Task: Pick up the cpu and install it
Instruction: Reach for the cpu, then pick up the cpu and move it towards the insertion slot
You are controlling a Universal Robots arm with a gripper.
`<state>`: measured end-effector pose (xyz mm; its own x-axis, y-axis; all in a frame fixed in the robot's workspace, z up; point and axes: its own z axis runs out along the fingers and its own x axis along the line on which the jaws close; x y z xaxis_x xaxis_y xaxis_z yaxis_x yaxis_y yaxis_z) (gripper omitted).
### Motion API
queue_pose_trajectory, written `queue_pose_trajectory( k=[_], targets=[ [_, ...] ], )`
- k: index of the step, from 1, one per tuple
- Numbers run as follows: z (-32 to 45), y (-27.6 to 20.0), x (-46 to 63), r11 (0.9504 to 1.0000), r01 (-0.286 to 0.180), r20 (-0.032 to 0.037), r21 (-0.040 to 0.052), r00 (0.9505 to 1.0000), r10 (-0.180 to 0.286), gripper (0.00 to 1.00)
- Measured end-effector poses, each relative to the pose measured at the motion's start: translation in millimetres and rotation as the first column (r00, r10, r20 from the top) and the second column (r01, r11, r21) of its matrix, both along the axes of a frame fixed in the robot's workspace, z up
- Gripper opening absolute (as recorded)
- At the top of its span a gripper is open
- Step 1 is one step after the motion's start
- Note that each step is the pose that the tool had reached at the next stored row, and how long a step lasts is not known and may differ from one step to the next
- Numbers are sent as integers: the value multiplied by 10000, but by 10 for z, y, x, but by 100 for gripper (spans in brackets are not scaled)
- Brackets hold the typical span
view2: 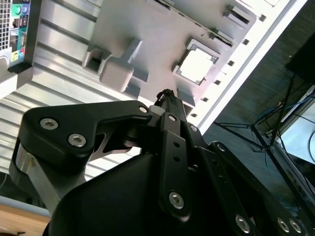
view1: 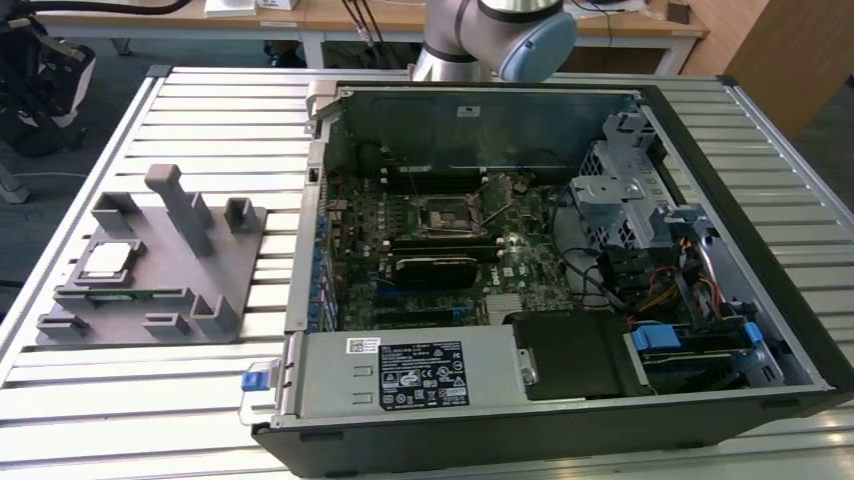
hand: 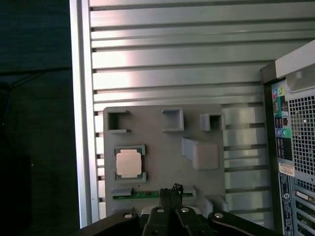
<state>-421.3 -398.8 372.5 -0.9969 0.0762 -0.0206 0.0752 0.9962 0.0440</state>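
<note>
The cpu (view1: 107, 260) is a small square chip with a pale metal top. It lies flat in a recess of the grey fixture (view1: 214, 275) on the exterior view's left. Both wrist views look down on the cpu (hand: 130, 162) (view2: 197, 66) from well above. My gripper (hand: 171, 190) (view2: 165, 93) hangs over the fixture (hand: 162, 147) beside the chip, apart from it, fingertips pressed together and holding nothing. The black-framed motherboard socket (view1: 447, 213) sits inside the open computer case (view1: 694, 130).
The case lies on a slatted aluminium table (view1: 227, 120) with its power supply (view1: 414, 372) and drive cage (view1: 627, 200) exposed. Upright posts (view1: 180, 205) rise from the fixture. The table edge (hand: 81, 123) runs close past the fixture, with dark floor beyond.
</note>
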Motion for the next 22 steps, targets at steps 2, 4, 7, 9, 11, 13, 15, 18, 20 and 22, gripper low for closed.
queue_pose_trajectory(
  k=[2,4,7,9,11,13,15,18,20,22],
  targets=[
    [-4,0,-84,10000,0,2,1,10000,0,11],
    [-6,0,-156,10000,1,0,0,10000,-1,11],
    [-9,0,-238,10000,1,1,1,10000,-1,11],
    [-9,0,-284,10000,0,-1,0,10000,0,11],
    [-12,0,-327,10000,0,-1,0,10000,0,11],
    [-13,0,-359,10000,1,-4,0,10000,-1,11],
    [-16,0,-393,10000,0,-5,0,10000,0,11],
    [-18,0,-433,10000,0,-7,1,10000,0,11],
    [-19,0,-454,10000,0,-9,0,10000,0,11],
    [-21,0,-469,10000,0,-12,1,10000,0,11]
  ],
)
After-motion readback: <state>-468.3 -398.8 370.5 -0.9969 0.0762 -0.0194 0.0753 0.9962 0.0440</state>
